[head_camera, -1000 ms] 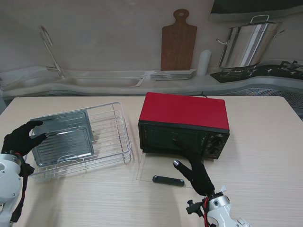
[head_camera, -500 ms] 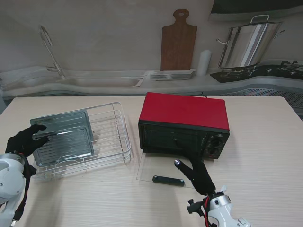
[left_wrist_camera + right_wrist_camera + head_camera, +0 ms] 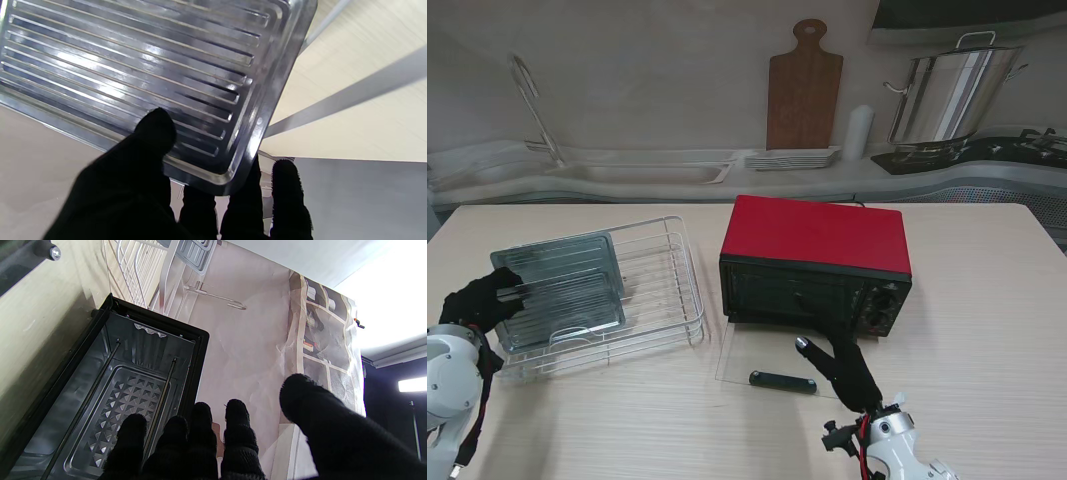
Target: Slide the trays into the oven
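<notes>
A ribbed metal tray (image 3: 562, 285) stands tilted in the wire dish rack (image 3: 667, 290) on the left. My left hand (image 3: 482, 298) is closing on its left corner. In the left wrist view the thumb (image 3: 153, 133) is over the tray (image 3: 133, 66) and the fingers (image 3: 283, 186) curl under its rim. Whether a second tray stands behind it I cannot tell. The red oven (image 3: 817, 260) stands mid-table with its glass door (image 3: 747, 360) folded flat. My right hand (image 3: 842, 372) hovers open over that door, right of the door handle (image 3: 782, 381). The oven cavity (image 3: 133, 373) shows in the right wrist view.
Behind the table runs a counter with a sink, a wooden cutting board (image 3: 804, 90), a stack of plates (image 3: 794, 158) and a steel pot (image 3: 952, 95). The rack's wire wall lies between the tray and the oven.
My left hand's thumb came down and is closing on the tray's corner, and the tray stands as before in the rack. The right hand has barely moved.
</notes>
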You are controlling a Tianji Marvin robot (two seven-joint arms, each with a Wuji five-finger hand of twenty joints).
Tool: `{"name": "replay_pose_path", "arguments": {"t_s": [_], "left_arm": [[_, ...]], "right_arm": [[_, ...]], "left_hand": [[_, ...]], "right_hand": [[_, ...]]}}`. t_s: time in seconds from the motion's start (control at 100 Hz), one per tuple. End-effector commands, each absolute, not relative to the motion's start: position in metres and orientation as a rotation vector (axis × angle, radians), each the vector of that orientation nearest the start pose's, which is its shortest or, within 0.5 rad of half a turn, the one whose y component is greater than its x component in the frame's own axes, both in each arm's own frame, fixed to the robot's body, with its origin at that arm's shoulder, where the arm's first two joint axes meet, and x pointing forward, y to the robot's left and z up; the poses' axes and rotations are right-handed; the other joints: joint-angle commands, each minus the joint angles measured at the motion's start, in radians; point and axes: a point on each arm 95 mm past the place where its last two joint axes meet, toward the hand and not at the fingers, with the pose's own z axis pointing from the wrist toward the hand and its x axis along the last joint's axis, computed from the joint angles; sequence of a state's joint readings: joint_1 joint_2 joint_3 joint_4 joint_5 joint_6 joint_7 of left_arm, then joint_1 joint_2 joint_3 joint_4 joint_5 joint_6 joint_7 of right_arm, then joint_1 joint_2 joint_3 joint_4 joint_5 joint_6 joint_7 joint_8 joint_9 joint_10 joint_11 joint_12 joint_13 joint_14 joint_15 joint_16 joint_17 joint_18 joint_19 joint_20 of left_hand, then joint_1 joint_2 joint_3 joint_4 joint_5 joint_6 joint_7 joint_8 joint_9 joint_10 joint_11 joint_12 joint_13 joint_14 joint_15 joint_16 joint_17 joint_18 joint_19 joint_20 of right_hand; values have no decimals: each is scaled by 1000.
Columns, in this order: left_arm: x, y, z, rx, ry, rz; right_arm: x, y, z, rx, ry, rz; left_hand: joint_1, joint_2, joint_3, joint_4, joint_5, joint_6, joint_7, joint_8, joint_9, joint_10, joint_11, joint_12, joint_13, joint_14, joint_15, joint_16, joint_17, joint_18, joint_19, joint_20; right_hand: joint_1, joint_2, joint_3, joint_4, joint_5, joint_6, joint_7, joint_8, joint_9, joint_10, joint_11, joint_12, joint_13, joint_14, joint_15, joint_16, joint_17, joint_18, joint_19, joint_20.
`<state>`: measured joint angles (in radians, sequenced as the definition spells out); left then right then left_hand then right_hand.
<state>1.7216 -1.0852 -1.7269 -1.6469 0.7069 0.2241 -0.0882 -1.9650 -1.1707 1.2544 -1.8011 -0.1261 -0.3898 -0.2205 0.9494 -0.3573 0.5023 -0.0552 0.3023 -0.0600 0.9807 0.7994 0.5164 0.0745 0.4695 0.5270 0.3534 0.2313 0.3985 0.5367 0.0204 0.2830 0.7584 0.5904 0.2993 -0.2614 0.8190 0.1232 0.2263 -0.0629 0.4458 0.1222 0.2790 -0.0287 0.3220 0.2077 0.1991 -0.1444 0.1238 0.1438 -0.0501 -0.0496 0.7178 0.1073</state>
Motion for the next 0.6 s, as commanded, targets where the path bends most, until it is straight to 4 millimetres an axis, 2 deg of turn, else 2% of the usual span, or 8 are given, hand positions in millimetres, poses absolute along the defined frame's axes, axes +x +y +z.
{"name": "replay_pose_path", "arguments": {"t_s": [0.0,0.08,0.11,0.24,0.26,0.31,0.41,0.59], "left_arm": [[380,199,-288,-1715,861,-1184],[379,198,-288,-1716,856,-1197],[379,198,-288,-1716,854,-1201],[377,196,-287,-1713,845,-1214],[376,195,-287,-1714,842,-1217],[376,194,-286,-1719,832,-1225],[374,193,-283,-1724,816,-1241],[371,191,-277,-1722,810,-1255]], "right_arm": [[277,36,-340,-1927,-638,-2380],[277,36,-341,-1926,-639,-2380],[277,36,-341,-1926,-639,-2380],[277,36,-341,-1925,-639,-2379],[277,36,-341,-1925,-639,-2379],[277,36,-341,-1924,-638,-2380],[277,36,-341,-1923,-635,-2382],[277,36,-342,-1921,-631,-2384]], "left_hand": [[67,-17,-36,-30,1,-50,39,23,36,-25,29,20,39,15,35,23,5,25,64,1],[117,-6,-52,-25,41,-73,29,5,106,-21,-4,148,75,18,61,33,20,32,105,-5],[133,1,-56,-25,56,-81,20,-3,142,-17,-30,185,86,39,75,41,27,35,120,-5],[196,26,-53,-27,128,-105,-13,-25,283,-5,-126,281,155,48,145,78,64,48,195,5],[221,27,-70,-24,144,-106,-15,-24,317,-16,-153,311,167,52,160,87,70,52,210,5],[255,34,-79,-26,172,-109,-15,-24,358,-16,-161,336,188,57,189,102,82,58,239,13],[306,50,-81,-21,233,-104,12,5,400,-11,-121,370,220,74,248,132,100,69,292,29],[330,53,-57,-14,290,-112,121,181,389,-21,59,473,225,96,364,218,100,81,364,55]], "right_hand": [[-9,-15,28,-28,-30,-6,17,-15,-24,-41,11,-1,-41,-58,-7,-14,-7,-44,6,-5],[-10,-14,28,-29,-29,-7,17,-15,-24,-42,12,-1,-40,-56,-7,-14,-6,-44,7,-4],[-10,-14,27,-29,-29,-7,17,-15,-24,-42,12,-1,-41,-57,-8,-14,-6,-44,7,-4],[-9,-15,28,-29,-29,-6,17,-15,-24,-39,12,-1,-41,-56,-7,-14,-7,-42,9,-3],[-10,-15,27,-29,-29,-6,17,-15,-24,-40,12,-1,-41,-55,-7,-14,-7,-43,9,-3],[-9,-14,28,-29,-28,-6,17,-15,-23,-40,12,-1,-40,-55,-7,-14,-7,-43,9,-3],[-8,-15,28,-29,-28,-5,18,-15,-24,-40,12,-1,-39,-54,-8,-14,-6,-43,10,-2],[-8,-16,28,-30,-28,-5,18,-15,-23,-39,13,-1,-39,-54,-8,-14,-7,-43,12,-1]]}}
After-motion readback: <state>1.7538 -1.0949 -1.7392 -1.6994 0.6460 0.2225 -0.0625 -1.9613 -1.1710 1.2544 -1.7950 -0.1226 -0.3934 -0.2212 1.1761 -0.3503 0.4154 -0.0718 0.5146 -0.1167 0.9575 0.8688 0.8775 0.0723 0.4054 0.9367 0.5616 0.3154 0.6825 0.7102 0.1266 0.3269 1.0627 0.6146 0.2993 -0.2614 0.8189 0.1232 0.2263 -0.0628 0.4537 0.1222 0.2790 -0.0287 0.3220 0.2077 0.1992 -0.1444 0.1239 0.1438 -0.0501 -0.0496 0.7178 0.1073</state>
